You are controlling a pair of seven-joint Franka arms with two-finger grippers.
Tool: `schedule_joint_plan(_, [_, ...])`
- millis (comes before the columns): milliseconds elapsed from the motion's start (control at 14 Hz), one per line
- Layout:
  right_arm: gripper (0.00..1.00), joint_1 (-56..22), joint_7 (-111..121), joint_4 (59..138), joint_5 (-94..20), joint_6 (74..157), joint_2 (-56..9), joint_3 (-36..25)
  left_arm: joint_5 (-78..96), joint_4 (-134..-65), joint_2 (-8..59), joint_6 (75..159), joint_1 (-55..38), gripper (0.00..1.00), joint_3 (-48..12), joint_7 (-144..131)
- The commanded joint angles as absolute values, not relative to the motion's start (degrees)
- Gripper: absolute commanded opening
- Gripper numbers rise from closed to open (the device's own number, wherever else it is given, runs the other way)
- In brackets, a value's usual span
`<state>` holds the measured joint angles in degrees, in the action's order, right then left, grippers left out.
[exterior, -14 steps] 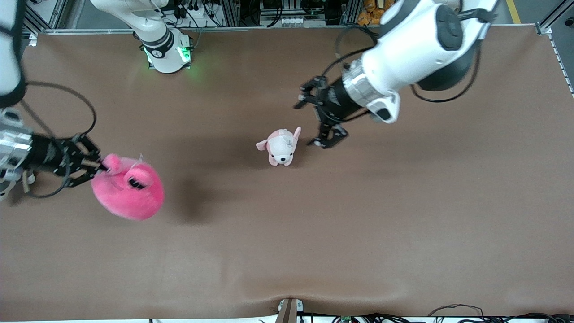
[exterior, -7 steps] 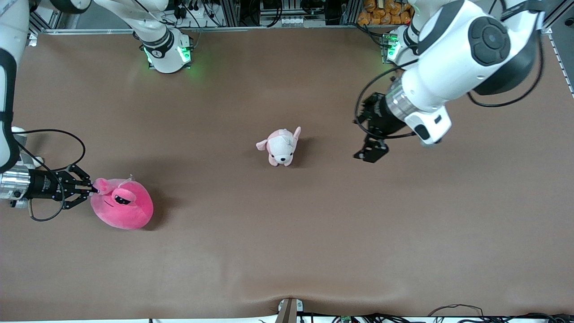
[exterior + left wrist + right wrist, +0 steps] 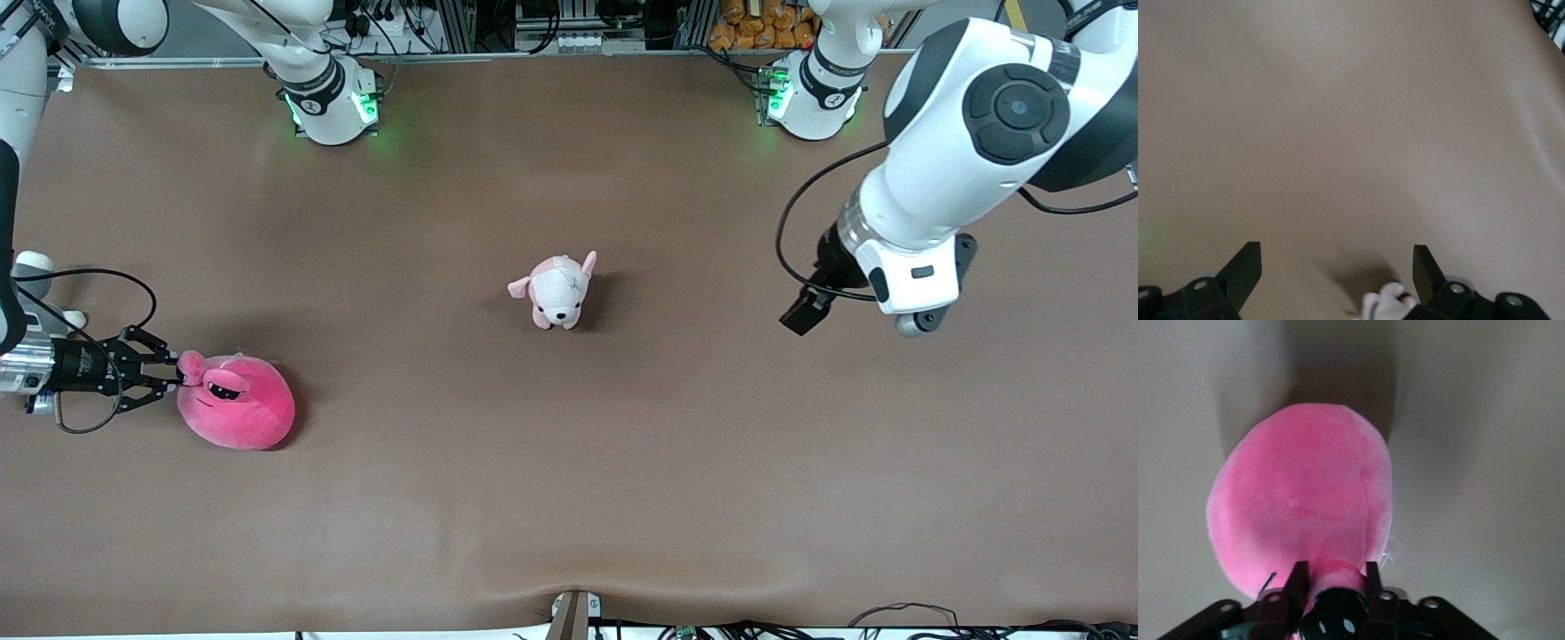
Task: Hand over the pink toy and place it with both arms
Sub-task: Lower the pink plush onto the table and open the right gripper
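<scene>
The pink toy [image 3: 238, 407], a round hot-pink plush with angry black eyes, rests on the table near the right arm's end. My right gripper [image 3: 178, 379] is low beside it, opening to let go of its ear-like nub. In the right wrist view both fingers [image 3: 1297, 581] are opening on either side of the nub, and the toy's body [image 3: 1301, 513] takes up part of the view. My left gripper [image 3: 803, 312] hangs in the air over bare table toward the left arm's end, mostly hidden under its wrist. In the left wrist view it [image 3: 1335, 267] is open and empty.
A small pale pink-and-white puppy plush [image 3: 556, 290] stands at the table's middle; a bit of it shows in the left wrist view [image 3: 1383, 304]. A white rounded thing [image 3: 32, 263] lies partly hidden under the right arm. Both arm bases [image 3: 331, 100] stand along the edge farthest from the front camera.
The right gripper has brought the pink toy down onto the table, closer to the right arm's end. The left arm has drawn away from the puppy plush toward its own end.
</scene>
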<state>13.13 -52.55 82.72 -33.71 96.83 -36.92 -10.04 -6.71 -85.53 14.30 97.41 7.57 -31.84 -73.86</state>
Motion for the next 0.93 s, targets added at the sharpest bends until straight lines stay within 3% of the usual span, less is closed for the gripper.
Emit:
schedule_joint_plan(0, [1.00, 13.01, -52.38, 74.58, -34.72, 91.00, -35.16, -8.70, -8.00, -84.20, 13.45, 95.02, 10.80, 1.00, -31.91, -61.57])
schedule_joint_plan(286, [1.00, 9.42, -52.56, 61.98, -33.58, 80.08, -32.97, -7.38, -13.00, -83.33, 13.36, 93.08, 13.71, 1.00, -31.90, -44.06])
schedule_joint_plan(643, [1.00, 0.45, -47.49, 61.17, -23.48, 75.96, -23.31, -7.03, -13.36, -81.56, 12.83, 90.36, 14.06, 1.00, -32.17, -39.65])
schedule_joint_plan(857, [1.00, -4.91, -24.36, 61.26, -12.45, 71.99, -18.65, -6.94, -12.40, -81.74, 8.72, 89.04, 16.42, 1.00, -32.17, -34.72])
